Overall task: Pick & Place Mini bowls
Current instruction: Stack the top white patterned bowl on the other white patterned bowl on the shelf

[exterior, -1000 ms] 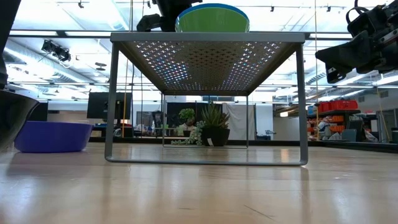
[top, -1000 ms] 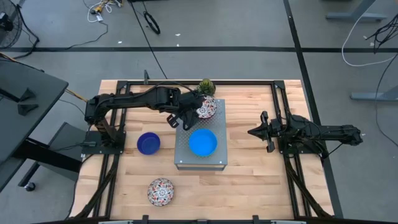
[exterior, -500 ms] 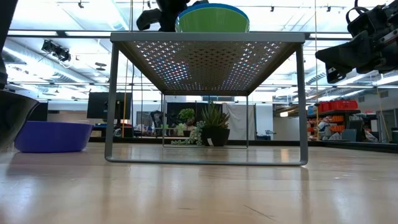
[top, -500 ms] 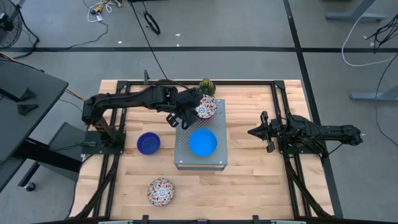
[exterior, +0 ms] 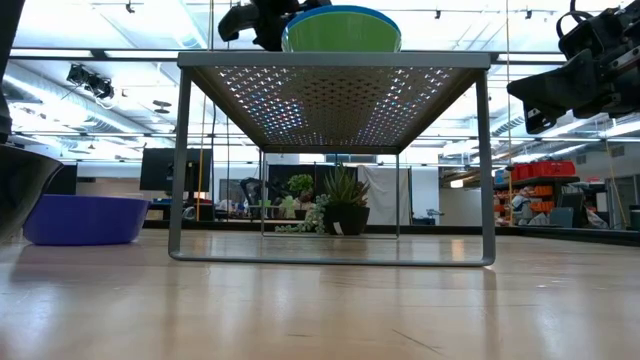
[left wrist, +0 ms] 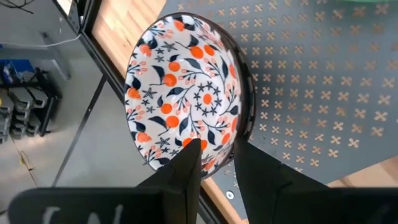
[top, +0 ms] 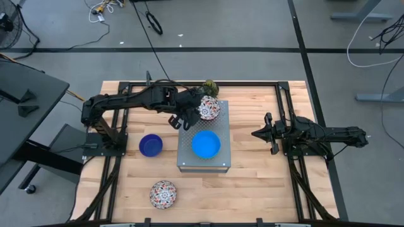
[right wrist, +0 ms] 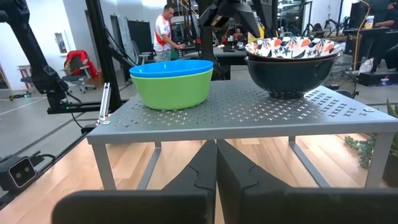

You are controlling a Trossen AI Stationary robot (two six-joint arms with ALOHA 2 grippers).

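Observation:
On the grey perforated box (top: 188,130) a floral mini bowl (top: 209,109) sits in a dark-walled bowl (right wrist: 292,78) at the far end. A light blue bowl (top: 206,144) sits nested in a green one (right wrist: 173,90) at the near end. My left gripper (left wrist: 217,149) stands open at the floral bowl's left rim, one finger over its inside and one outside. A dark blue bowl (top: 150,145) and another floral bowl (top: 163,193) rest on the table. At the right, my right gripper (top: 255,133) is shut and points at the box. My left gripper's fingers (left wrist: 186,168) come slanting down from the table's left and stand on either side of the floral bowl's rim (left wrist: 219,163). Whether they touch it I cannot tell. The bowl rests upright in the dark bowl on the box.
A small spiky plant (top: 210,87) stands just beyond the box's far edge, close to my left gripper. The box stands on thin legs (exterior: 178,160) with open space beneath. Black frame rails (top: 287,107) run along the table's sides. Bare wood lies near right.
My left gripper has rolled a little and edged up over the box's far left corner. The floral bowl has stayed in the dark bowl on the box.

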